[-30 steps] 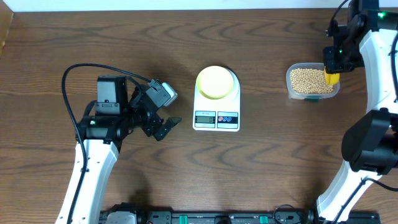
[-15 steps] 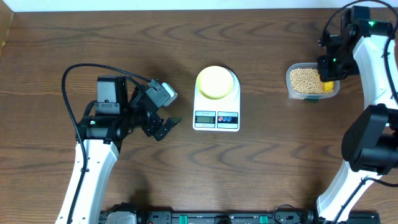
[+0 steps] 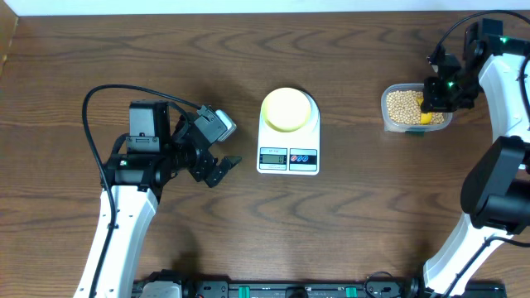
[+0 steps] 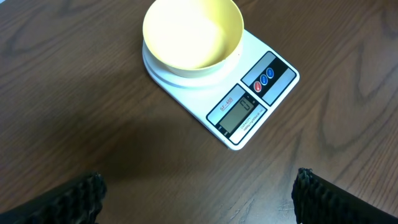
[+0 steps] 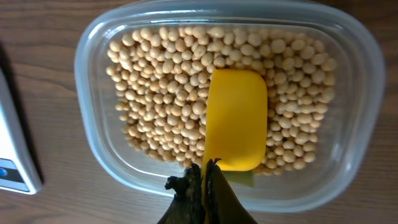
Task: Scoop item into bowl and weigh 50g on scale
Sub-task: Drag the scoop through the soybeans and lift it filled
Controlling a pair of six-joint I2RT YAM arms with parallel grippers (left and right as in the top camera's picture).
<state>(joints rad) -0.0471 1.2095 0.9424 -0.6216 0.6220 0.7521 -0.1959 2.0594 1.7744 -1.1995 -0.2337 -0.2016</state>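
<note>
The pale yellow-green bowl (image 3: 287,109) stands empty on the white scale (image 3: 288,157); both show in the left wrist view, bowl (image 4: 191,34) and scale (image 4: 249,106). Tan beans (image 3: 402,105) fill a clear tub (image 3: 416,126) at the right. My right gripper (image 3: 436,98) is shut on the handle of a yellow scoop (image 5: 236,118), whose empty head lies on the beans (image 5: 161,93) inside the tub (image 5: 93,143). My left gripper (image 3: 217,168) is open and empty, left of the scale above the table.
The left arm's black cable (image 3: 108,91) loops over the table at the left. The table's far edge runs along the top of the overhead view.
My right gripper has moved down and slightly left with the scoop, bringing its head onto the beans in the tub. The left arm has not moved.
</note>
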